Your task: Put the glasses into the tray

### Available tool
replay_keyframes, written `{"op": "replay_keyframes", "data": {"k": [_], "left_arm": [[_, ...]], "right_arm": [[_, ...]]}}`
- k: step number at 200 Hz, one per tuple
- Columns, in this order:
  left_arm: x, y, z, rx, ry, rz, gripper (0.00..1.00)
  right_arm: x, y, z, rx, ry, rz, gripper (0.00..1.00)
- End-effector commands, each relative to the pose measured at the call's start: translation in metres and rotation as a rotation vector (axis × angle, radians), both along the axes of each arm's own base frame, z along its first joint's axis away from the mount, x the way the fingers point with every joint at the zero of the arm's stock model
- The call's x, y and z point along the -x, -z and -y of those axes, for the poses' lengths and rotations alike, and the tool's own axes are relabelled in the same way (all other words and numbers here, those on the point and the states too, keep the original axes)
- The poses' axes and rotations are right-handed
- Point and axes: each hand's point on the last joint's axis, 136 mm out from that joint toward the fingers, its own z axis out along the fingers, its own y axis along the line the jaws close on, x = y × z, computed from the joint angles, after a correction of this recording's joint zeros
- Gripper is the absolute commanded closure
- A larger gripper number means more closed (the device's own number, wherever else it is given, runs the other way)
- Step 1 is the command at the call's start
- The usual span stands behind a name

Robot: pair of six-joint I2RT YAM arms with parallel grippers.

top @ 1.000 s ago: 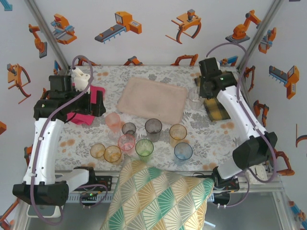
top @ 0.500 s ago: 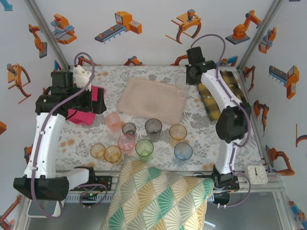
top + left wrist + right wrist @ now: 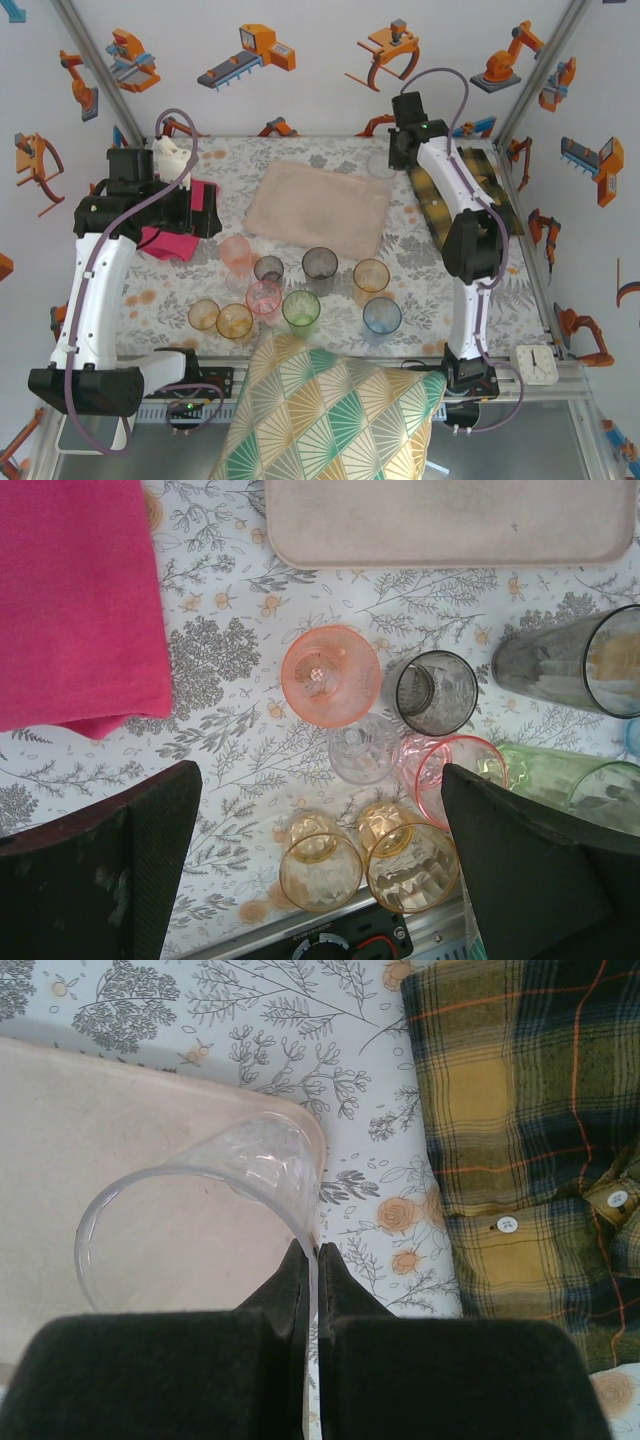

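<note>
— Both jaws of my right gripper (image 3: 310, 1250) are pinched together on the rim of the clear glass (image 3: 250, 1160). Where's the tray?
— Right beneath. The glass is tipped, mouth toward my wrist, over the tray (image 3: 60, 1110) corner.
— And overhead?
— It gives the tray's full length. My left gripper (image 3: 318, 780) is spread apart above the other glasses (image 3: 330, 675).

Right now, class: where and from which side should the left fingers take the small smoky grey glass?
I'd pinch its rim from above, one finger inside, one outside, on the side facing the tray. The small smoky grey glass stands upright, mouth open, and the peach glass, clear glass and pink glass crowd its near and left sides.
</note>
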Motion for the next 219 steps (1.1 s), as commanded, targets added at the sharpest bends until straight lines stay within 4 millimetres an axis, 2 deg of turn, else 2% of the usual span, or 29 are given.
{"op": "replay_keyframes", "data": {"k": [1, 61, 120, 158, 219], "left_arm": [[0.002, 0.0, 0.0, -0.011, 0.012, -0.006, 0.03], [0.003, 0.003, 0.0, -0.014, 0.014, -0.009, 0.03], [0.004, 0.005, 0.001, -0.012, 0.015, -0.015, 0.03], [0.006, 0.006, 0.0, -0.014, 0.016, -0.015, 0.03], [0.009, 0.001, -0.004, -0.031, 0.009, 0.006, 0.03]], "right_arm": [[-0.005, -0.001, 0.0, -0.031, 0.0, 0.001, 1.0], [-0.009, 0.012, -0.006, -0.07, -0.01, -0.029, 1.0], [-0.004, 0.027, 0.003, -0.042, 0.006, -0.072, 1.0], [-0.003, 0.026, 0.001, -0.063, -0.004, -0.079, 0.78], [-0.003, -0.006, 0.0, -0.084, -0.011, -0.035, 0.67]]}}
